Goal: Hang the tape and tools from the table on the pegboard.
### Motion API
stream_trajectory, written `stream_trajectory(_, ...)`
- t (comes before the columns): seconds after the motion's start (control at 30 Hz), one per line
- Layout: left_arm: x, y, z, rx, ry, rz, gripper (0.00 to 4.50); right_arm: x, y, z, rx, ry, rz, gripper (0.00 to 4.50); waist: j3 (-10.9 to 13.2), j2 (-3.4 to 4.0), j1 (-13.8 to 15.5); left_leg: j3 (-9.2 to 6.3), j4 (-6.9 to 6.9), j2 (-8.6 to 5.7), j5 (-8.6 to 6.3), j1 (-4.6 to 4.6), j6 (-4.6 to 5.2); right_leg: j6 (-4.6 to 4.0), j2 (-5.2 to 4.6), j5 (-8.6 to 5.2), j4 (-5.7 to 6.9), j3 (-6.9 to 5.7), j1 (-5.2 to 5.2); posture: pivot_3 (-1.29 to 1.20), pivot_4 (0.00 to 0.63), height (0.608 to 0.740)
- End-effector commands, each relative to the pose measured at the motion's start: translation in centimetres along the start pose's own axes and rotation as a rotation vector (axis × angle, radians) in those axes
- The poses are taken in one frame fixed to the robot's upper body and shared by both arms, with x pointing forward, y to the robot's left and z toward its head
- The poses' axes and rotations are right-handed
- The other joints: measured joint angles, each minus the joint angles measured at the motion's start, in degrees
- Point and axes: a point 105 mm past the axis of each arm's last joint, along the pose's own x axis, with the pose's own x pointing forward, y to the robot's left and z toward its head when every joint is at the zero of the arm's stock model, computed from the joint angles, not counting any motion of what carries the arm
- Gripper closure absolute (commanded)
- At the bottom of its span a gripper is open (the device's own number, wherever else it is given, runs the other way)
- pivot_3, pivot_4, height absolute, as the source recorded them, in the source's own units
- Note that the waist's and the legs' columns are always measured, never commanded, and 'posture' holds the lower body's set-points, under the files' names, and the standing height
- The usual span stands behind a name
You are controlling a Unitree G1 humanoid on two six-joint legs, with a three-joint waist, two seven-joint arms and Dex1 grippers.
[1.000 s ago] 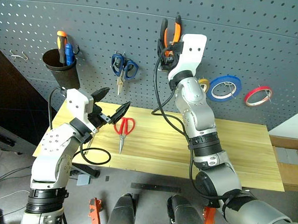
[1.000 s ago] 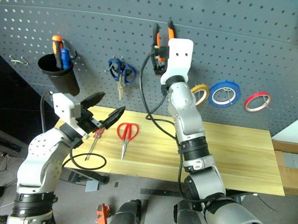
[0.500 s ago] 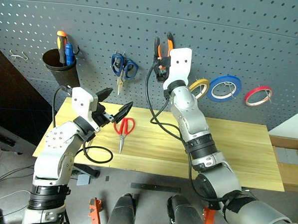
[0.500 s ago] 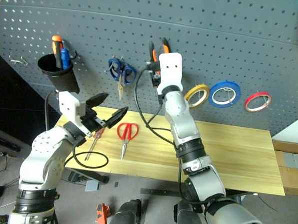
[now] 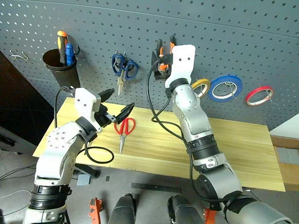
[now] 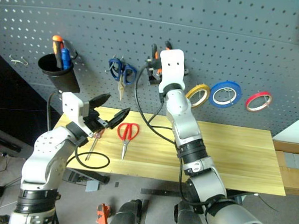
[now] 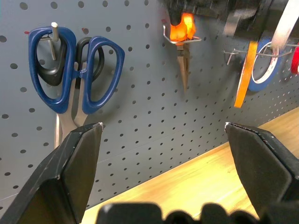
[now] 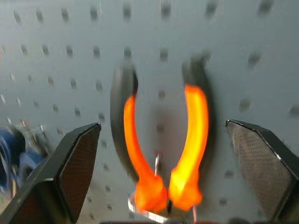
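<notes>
I see the pliers (image 8: 161, 154) and tape (image 5: 201, 85) hanging on the pegboard (image 5: 243, 41); red scissors (image 5: 123, 128) and screwdriver (image 6: 95, 139) remain on the desk (image 5: 237, 152). Both grippers' fingers are spread, empty: left gripper (image 5: 117, 103), right gripper (image 8: 163, 140).

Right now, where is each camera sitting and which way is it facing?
Left and right eye views: head, looking down at the table and pegboard; both arms show.
Left wrist view: behind the open left gripper, facing blue scissors.
Right wrist view: behind the open right gripper, facing the hung pliers.
Both wrist views share the pliers.
</notes>
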Motion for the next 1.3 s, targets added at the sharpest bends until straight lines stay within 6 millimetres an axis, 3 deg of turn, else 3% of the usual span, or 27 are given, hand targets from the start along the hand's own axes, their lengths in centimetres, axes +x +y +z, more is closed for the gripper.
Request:
stream_trajectory(0.03,0.0,-0.2,0.4,0.017,-0.012,0.007,0.0,-0.3,0.4,5.1,0.087,-0.151,0.029,0.03,0.0,0.0,-0.01,0.0,0.0,0.0,0.0,0.0,0.0,0.0,0.0,0.0,0.0,0.0,0.0,0.03,0.183,0.74)
stream_trajectory(0.13,-0.1,-0.4,-0.4,0.003,0.024,0.02,0.0,-1.1,0.0,7.7,0.186,-0.194,0.101,0.03,0.0,0.0,0.0,0.0,0.0,0.01,0.0,0.0,0.0,0.0,0.0,0.0,0.0,0.0,0.01,0.02,0.186,0.74)
stream_trajectory(0.23,-0.4,-0.4,-2.0,-0.007,0.118,0.062,0.0,-2.6,0.2,7.8,0.219,-0.146,0.263,0.03,0.0,0.0,0.02,-0.02,0.01,0.0,0.0,0.0,0.0,0.0,-0.01,0.0,-0.01,-0.01,0.03,0.03,0.19,0.74)
stream_trajectory(0.37,-1.6,-0.3,-5.3,-0.043,0.309,0.127,0.0,-6.3,-0.3,4.7,0.263,0.087,0.478,0.03,0.0,0.0,0.06,-0.08,0.03,0.0,-0.01,0.01,0.01,0.0,-0.01,0.0,-0.03,-0.04,0.09,0.02,0.2,0.74)
stream_trajectory(0.47,-3.2,0.2,-8.5,-0.052,0.485,0.212,0.0,-11.4,-0.7,0.4,0.299,0.385,0.656,0.03,0.03,0.04,0.11,-0.2,0.05,-0.01,-0.01,0.01,0.03,-0.01,-0.02,-0.01,-0.11,-0.11,0.23,0.0,0.211,0.74)
stream_trajectory(0.63,-4.2,0.0,-11.5,-0.105,0.653,0.288,0.0,-16.2,-0.1,-1.8,0.274,0.572,0.78,0.03,0.16,0.26,-0.49,-0.17,0.07,0.0,0.0,0.08,0.05,0.0,0.08,-0.02,-0.1,-0.04,0.27,-0.03,0.227,0.74)
stream_trajectory(0.93,-3.1,0.1,-14.5,-0.205,0.755,0.401,0.0,-19.7,2.2,-5.1,0.109,0.722,0.874,0.03,0.16,0.24,-1.4,-0.2,0.12,-0.02,0.0,0.17,0.06,0.02,0.14,-0.03,-0.12,-0.04,0.4,-0.05,0.247,0.74)
stream_trajectory(1.3,-1.3,0.0,-16.8,-0.201,0.865,0.401,0.0,-20.0,3.3,-6.7,0.051,0.78,0.835,0.03,0.39,0.3,-1.54,-0.23,0.1,-0.02,0.0,0.17,0.06,0.03,0.15,-0.03,-0.19,-0.06,0.43,-0.09,0.279,0.74)
